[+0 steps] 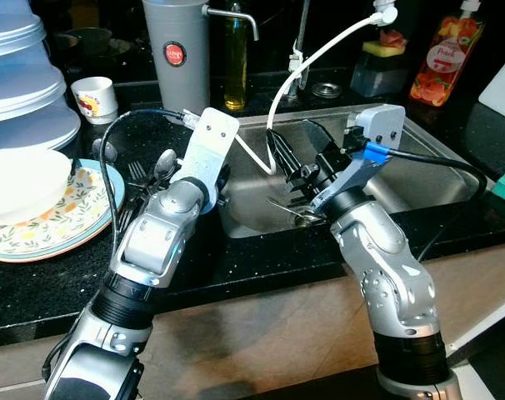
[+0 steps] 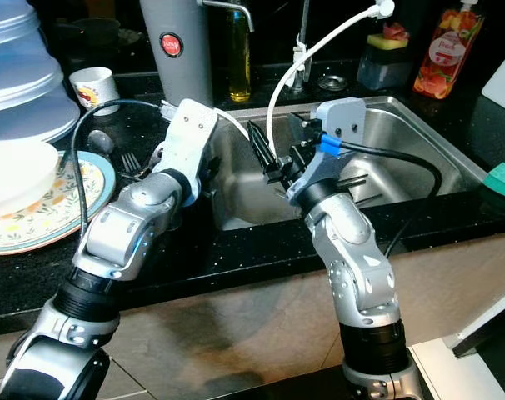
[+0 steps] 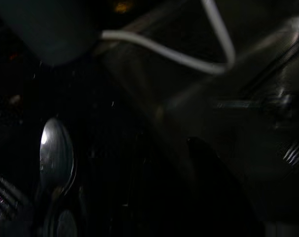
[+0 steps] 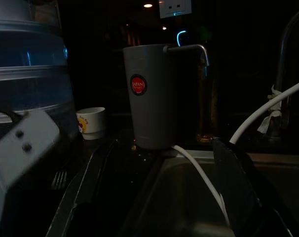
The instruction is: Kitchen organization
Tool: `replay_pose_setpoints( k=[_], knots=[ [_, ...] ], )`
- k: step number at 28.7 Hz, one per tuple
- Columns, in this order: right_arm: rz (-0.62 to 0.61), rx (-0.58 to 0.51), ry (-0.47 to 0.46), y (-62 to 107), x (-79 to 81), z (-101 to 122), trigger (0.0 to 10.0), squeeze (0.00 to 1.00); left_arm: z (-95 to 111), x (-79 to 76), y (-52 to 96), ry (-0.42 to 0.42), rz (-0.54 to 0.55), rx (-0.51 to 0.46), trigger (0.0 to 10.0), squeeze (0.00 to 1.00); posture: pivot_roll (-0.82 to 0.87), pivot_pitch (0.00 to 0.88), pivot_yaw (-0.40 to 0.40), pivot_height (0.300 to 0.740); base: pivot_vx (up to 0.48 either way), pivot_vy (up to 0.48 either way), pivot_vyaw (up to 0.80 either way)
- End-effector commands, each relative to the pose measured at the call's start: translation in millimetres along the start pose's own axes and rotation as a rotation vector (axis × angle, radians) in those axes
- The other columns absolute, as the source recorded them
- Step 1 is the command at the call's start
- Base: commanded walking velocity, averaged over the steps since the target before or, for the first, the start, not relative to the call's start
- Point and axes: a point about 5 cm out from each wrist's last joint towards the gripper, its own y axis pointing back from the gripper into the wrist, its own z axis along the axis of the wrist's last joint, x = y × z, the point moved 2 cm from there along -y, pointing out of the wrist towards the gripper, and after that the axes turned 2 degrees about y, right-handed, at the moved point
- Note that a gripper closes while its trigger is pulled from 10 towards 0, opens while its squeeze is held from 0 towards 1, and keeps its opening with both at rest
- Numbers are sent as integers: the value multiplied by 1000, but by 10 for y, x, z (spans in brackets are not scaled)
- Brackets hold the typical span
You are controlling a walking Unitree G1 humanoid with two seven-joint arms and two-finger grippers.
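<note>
Black stone counter (image 1: 261,258) with a steel sink (image 1: 419,179) set into it, sitting at 12 to 1 o'clock from the robot.

Right gripper (image 2: 277,158) is hanging over the sink basin, fingers pointing toward 10 o'clock. In the right wrist view its two black fingers (image 4: 238,187) are standing well apart with nothing between them. A piece of cutlery (image 1: 298,215), probably a spoon, is lying in the basin just below that arm's wrist; whether it is touching the arm cannot be told.

Left gripper (image 1: 222,179) is reaching along the counter at the sink's left rim, at about 11 o'clock. Its fingers are hiding behind the white wrist mount, and the left wrist view is too dark: cannot tell whether they are apart or together.

More cutlery is lying on the counter at 10 o'clock: a spoon (image 1: 164,163) and a fork (image 1: 136,172), just beside the left forearm, between it and a floral plate (image 1: 73,225). A white bowl (image 1: 23,183) is sitting on the plate. Clear stacked containers (image 1: 23,75) are standing behind it.

At the back, a grey dispenser (image 1: 177,54) with a red round label is standing at 11 o'clock, with a small printed cup (image 1: 94,98) to its left and an amber bottle (image 1: 235,58) to its right. A white hose (image 1: 327,46) is curving from the tap area down into the sink. An orange pouch (image 1: 447,54) and a sponge holder (image 1: 382,67) are sitting at 1 o'clock.
</note>
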Motion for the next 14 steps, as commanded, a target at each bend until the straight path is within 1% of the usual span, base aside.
replay_pose_setpoints(
  k=[1,2,4,8,9,10,13,14],
  knots=[
    [-2,0,7,23,1,23,10000,0,-88,47,8,-44,18,40,10000,0,5,0,-6,740,0,0,0],
    [-3,2,7,29,0,20,10000,0,-109,62,38,-111,3,46,10000,0,5,0,-6,740,0,0,0],
    [-9,4,4,31,-9,12,10000,0,-155,67,97,-205,-26,70,10000,0,18,0,-5,740,0,0,0],
    [-6,1,3,19,-7,15,10000,0,-179,54,117,-221,-31,80,10000,0,16,0,-6,740,0,0,0],
    [-5,-2,3,8,-7,19,10000,0,-229,45,122,-249,-25,97,10000,0,19,0,-8,740,0,0,0],
    [-5,-4,2,7,-6,21,10000,0,-256,45,121,-256,-22,106,10000,0,19,0,-8,740,0,0,0],
    [-5,-4,2,-2,-7,21,10000,0,-299,43,102,-256,-23,122,10000,0,16,0,-12,740,0,0,0],
    [-2,-3,5,-4,-8,20,10000,0,-357,34,75,-258,-32,143,10000,0,12,0,-10,740,0,0,0]
  ],
)
